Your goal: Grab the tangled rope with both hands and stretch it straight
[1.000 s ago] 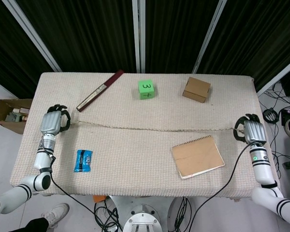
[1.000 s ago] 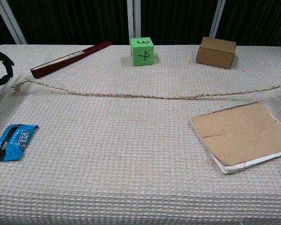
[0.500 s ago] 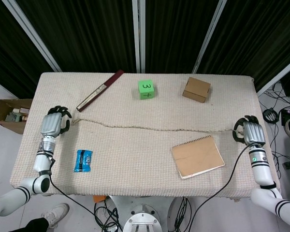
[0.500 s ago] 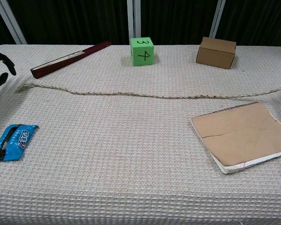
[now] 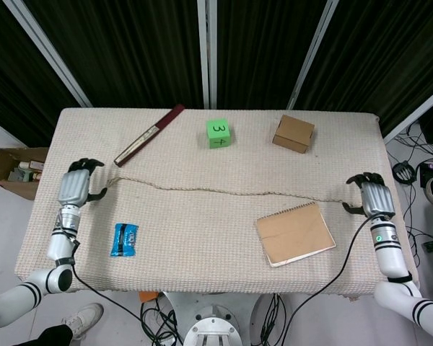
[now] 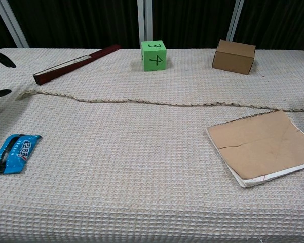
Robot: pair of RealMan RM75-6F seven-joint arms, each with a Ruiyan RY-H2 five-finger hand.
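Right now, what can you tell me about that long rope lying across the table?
The rope is a thin, tan, twisted cord that looks like rough natural fibre. It lies flat on the woven table cover, stretched almost straight from side to side with slight waves. Its frayed left end sits beside the left hand, whose fingers are spread and not gripping it. Its right end reaches the right hand, also open. It passes just behind the brown notebook.
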